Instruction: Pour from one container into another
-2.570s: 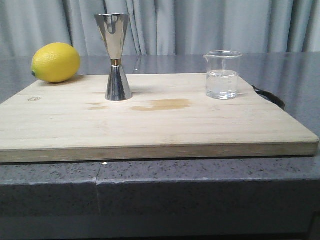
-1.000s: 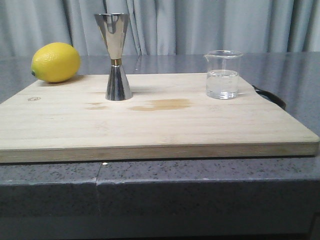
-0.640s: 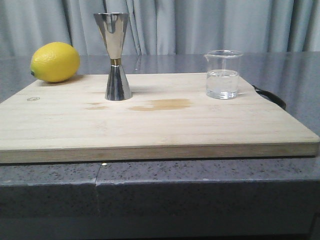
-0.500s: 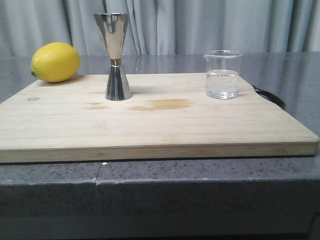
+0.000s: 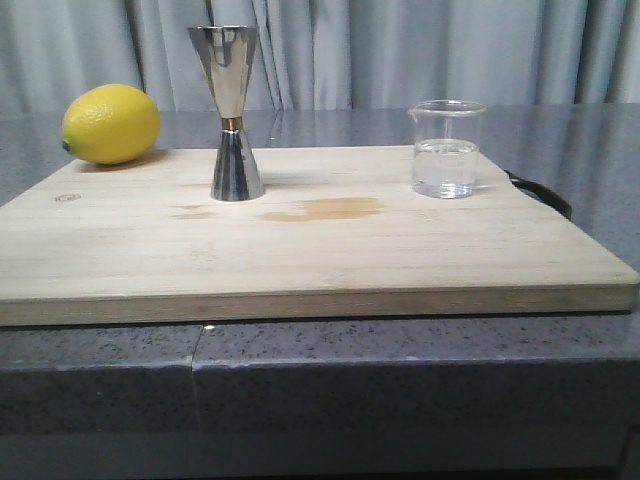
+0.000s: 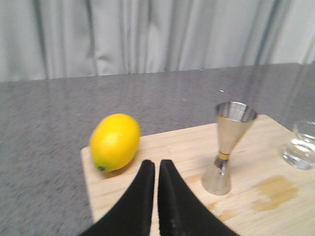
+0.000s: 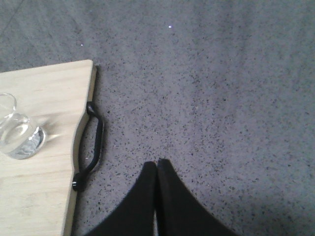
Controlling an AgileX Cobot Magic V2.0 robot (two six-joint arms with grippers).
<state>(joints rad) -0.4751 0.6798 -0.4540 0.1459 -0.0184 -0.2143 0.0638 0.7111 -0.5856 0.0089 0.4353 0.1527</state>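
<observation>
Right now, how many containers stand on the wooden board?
2: the steel jigger at the board's back left, the glass beaker at its back right.

A yellow lemon (image 5: 111,124) lies at the far left corner of a pale wooden cutting board (image 5: 300,250). The board rests on a speckled grey table (image 5: 400,380), a black handle (image 7: 91,147) on its right edge. Grey curtains (image 5: 400,50) hang behind.

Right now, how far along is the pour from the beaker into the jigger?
Nothing is done yet. The beaker stands upright on the cutting board, apart from the jigger, with clear liquid in it. Nothing is in hand: the left gripper hangs shut near the lemon, and the right gripper is shut above the countertop. Grasping, carrying and pouring all remain.
</observation>
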